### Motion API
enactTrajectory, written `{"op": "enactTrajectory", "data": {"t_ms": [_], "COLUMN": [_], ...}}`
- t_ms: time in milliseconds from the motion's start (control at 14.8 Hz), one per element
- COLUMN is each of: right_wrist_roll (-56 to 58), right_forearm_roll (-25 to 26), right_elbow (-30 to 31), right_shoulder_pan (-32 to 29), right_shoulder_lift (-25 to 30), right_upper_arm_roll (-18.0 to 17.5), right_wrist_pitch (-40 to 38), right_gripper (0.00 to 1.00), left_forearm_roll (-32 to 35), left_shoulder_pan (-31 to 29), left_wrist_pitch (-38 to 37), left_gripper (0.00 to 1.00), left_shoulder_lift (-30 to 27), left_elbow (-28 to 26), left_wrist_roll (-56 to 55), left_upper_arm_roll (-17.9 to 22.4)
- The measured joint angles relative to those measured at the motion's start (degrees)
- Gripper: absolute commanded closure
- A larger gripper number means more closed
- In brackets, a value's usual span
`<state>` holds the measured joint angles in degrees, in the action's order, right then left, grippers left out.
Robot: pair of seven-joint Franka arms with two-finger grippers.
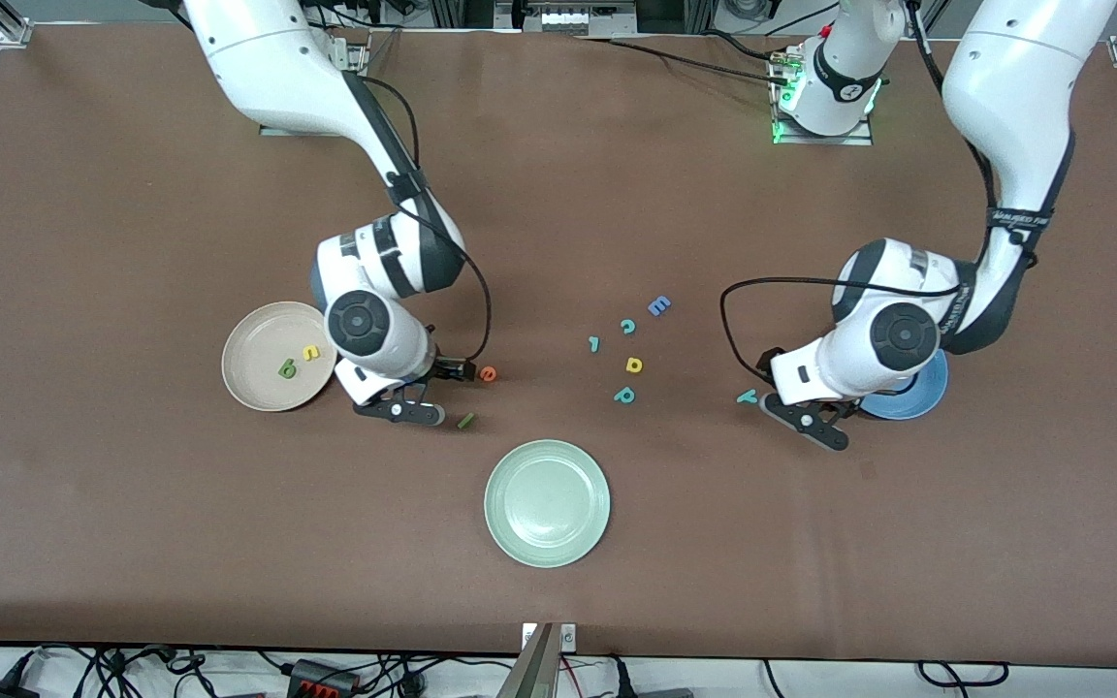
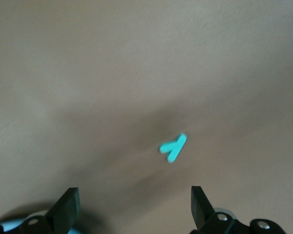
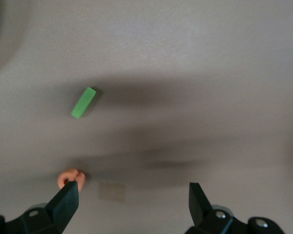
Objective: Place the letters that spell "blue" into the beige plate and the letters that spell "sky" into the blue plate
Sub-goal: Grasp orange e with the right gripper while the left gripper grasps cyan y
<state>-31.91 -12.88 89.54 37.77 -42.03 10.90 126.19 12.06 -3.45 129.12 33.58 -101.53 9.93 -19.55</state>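
Most of the blue plate (image 1: 912,399) at center-right of the front view is being hidden by the left arm. Both the left gripper (image 2: 132,207) and right gripper (image 3: 133,204) are being held wide open with nothing gripped, only fingertips showing, and the orange-red "e" (image 3: 70,177) is being half covered by a finger.

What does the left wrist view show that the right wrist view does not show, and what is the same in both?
Only the left wrist view shows the teal "y", lying on the brown table ahead of the open left gripper, and a bit of the blue plate at the picture's edge.

Only the right wrist view shows the green bar "l" and the orange-red "e", which lies right beside one finger of the open right gripper.

Both show the same brown table and an empty gripper with its fingers spread wide.
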Motion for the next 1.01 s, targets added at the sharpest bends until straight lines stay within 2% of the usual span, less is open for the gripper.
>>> {"op": "enactTrajectory", "data": {"t_ms": [202,405,675,810,945,1012], "right_wrist_roll": [-8.2,-13.2,-17.4,-17.7,-17.7,-17.7], "right_forearm_roll": [0.0,0.0,0.0,0.0,-1.1,-2.0], "right_elbow": [-0.4,-2.2,-4.7,-4.9,-4.9,-4.9], "right_shoulder_pan": [2.2,3.3,4.7,5.1,5.2,5.2], "right_shoulder_lift": [-2.5,-4.2,-6.3,-6.6,-6.6,-6.6], "right_upper_arm_roll": [0.0,0.0,0.0,0.0,0.0,0.0], "right_wrist_pitch": [5.1,6.1,6.1,6.1,6.0,6.0], "right_gripper": [0.00,0.00,0.00,0.04,0.08,0.12], "left_forearm_roll": [6.2,9.8,10.5,10.5,10.5,10.5], "left_shoulder_pan": [0.2,1.0,1.4,1.4,1.4,1.4], "left_wrist_pitch": [3.8,7.2,11.2,11.5,11.6,11.6], "left_gripper": [0.00,0.00,0.00,0.01,0.06,0.14], "left_shoulder_lift": [2.4,5.3,7.0,6.9,6.9,6.9], "left_elbow": [-0.1,-0.4,-1.2,-2.2,-2.9,-3.0], "left_wrist_roll": [3.7,12.0,22.0,23.3,23.5,23.7], "left_upper_arm_roll": [0.0,0.0,0.0,-0.4,-0.6,-0.7]}}
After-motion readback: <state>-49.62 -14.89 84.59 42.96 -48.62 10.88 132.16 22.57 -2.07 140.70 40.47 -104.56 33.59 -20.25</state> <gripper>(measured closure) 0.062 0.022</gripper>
